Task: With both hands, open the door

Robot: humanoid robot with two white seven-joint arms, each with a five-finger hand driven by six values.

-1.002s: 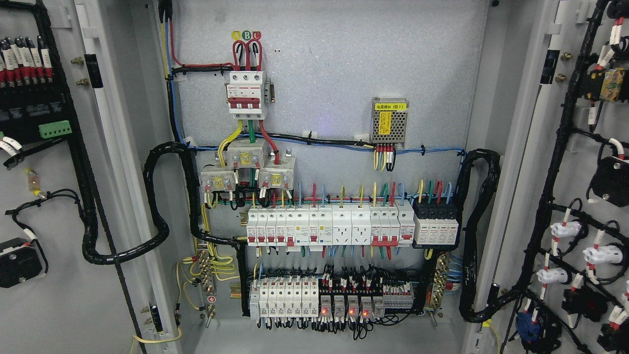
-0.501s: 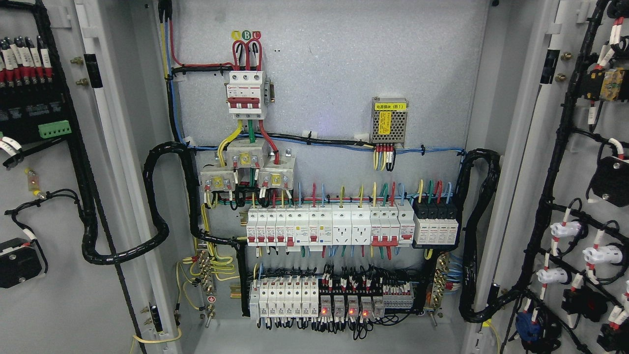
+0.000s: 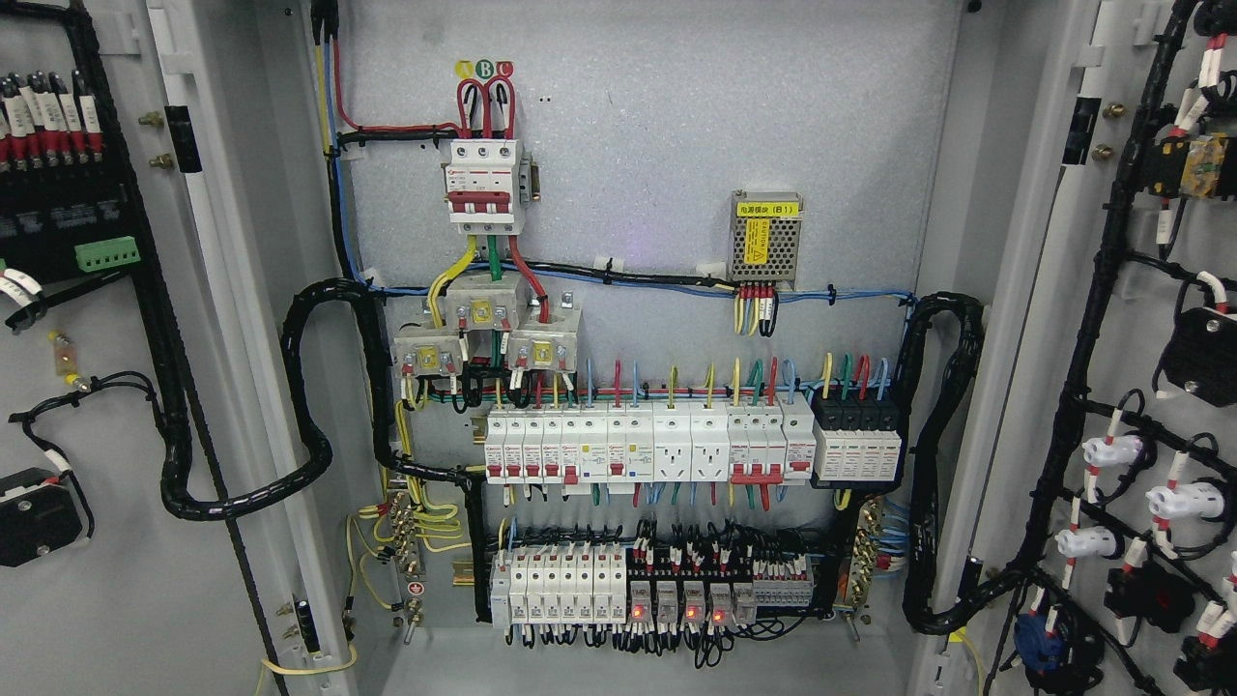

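Both doors stand wide open. The left door [image 3: 106, 406] is swung out to the left, its inner face toward the camera, carrying black terminal blocks, a green connector [image 3: 108, 253] and a thick black cable loom [image 3: 174, 387]. The right door [image 3: 1140, 319] is swung out to the right, its inner face lined with black wiring and white and black button backs.

Between them sits the cabinet [image 3: 638, 193], grey back panel fully exposed. Up top, a red-and-white main breaker [image 3: 486, 187] with red looped wires above it. To its right, a small perforated power supply [image 3: 766, 242] with a yellow label. Below the breaker, three grey blocks [image 3: 488, 329] clustered together, touching.

Mid-panel, a long row of white breakers [image 3: 647, 443], with a black module [image 3: 858, 440] just beside its right end. Lower down, a second row [image 3: 647, 585] of white breakers and relays, three small red lights glowing.

Black conduit [image 3: 319, 387] loops from the cabinet's left side out to the left door; another conduit [image 3: 933, 454] curves down the right side toward the right door.

No robot hand shows anywhere in the head view, left or right, so whether either is released or clenched cannot be told.
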